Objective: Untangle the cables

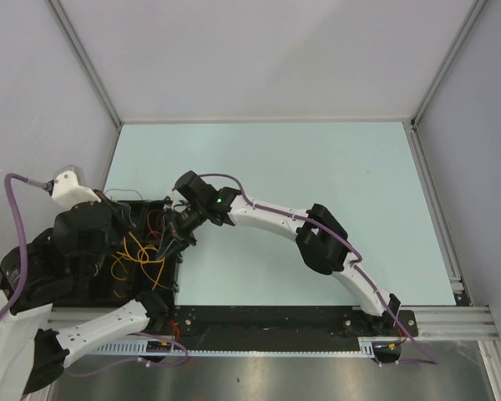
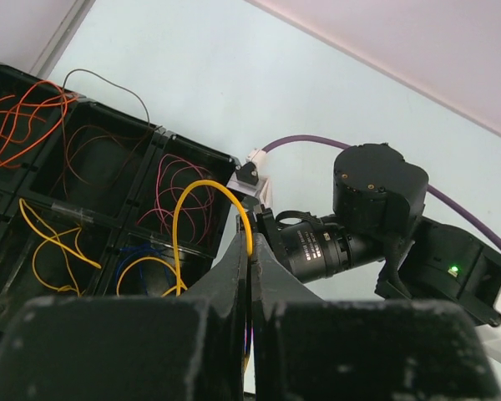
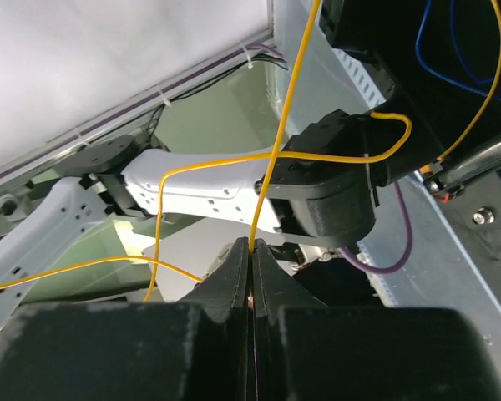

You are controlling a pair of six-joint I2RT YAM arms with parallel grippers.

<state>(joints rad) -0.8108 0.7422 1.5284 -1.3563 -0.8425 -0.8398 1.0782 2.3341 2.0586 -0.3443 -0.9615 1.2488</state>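
The cables lie in a black compartment tray (image 1: 169, 276) at the table's left edge: yellow loops (image 1: 142, 255), orange (image 2: 17, 125), red-pink (image 2: 188, 188), blue (image 2: 142, 255) and yellow (image 2: 50, 242) coils. My left gripper (image 2: 250, 251) is shut on a yellow cable (image 2: 196, 188) that arches up from the tray. My right gripper (image 3: 252, 245) is shut on a yellow cable (image 3: 280, 125) that runs up and loops past the left arm. In the top view both grippers, left (image 1: 154, 227) and right (image 1: 174, 241), are over the tray, with a clear gap between them.
The right arm (image 1: 275, 219) reaches across the pale table to the tray. Its wrist camera (image 2: 317, 246) sits just beyond my left fingertips. The left arm's white link (image 3: 192, 188) and purple hose (image 3: 384, 251) fill the right wrist view. Grey walls enclose the table.
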